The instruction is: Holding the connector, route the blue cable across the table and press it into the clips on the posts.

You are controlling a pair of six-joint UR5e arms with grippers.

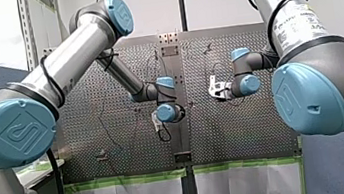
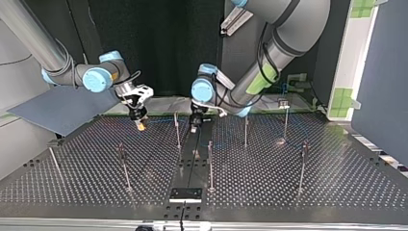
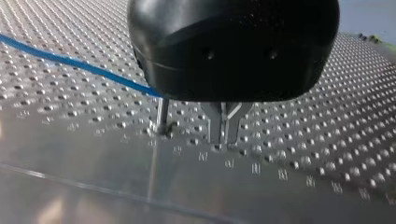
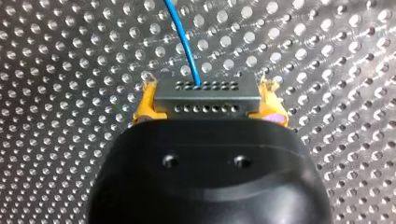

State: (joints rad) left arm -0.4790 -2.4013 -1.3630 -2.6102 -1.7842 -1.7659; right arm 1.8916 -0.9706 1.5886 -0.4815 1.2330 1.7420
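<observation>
Table (image 2: pixel 298 192) perforated, dark, filling the top view. Thin posts (image 2: pixel 210 166) upright across it, well apart, spaced, by the look of the task, as a route to thread.

Right arm (image 2: pixel 53 67) entering the top view at 10 o'clock, left arm (image 2: pixel 279 43) at 1 o'clock. Both reaching low over the far side of the table, ending near 11 and 12 o'clock of its middle.

Right gripper (image 4: pixel 208 100): yellow pads (image 4: pixel 145 105) pinching connector (image 4: pixel 208 95) by its two short ends. Grey block with rows of small holes, held square. End-on grip leaves the cable face free, so probably the lead hand for hauling.

Left gripper (image 3: pixel 225 140): metal fingers (image 3: pixel 230 130) pressed together, tips close to the table, just beside a post (image 3: pixel 162 114). Cannot tell whether anything is pinched there. Placement suggests a guiding role near that post.

Cable (image 4: pixel 196 74) thin, blue: out of the connector's front face, curving away ahead of right gripper over the table. In left wrist view, straight across the holes toward the post, then lost under the black housing. Not traceable in top view.

Clips too small to read. No stretch of cable seen seated, but routing judged well under way. Likely risks: thin cable riding over a clip instead of into it, or snagging a post during the haul.
</observation>
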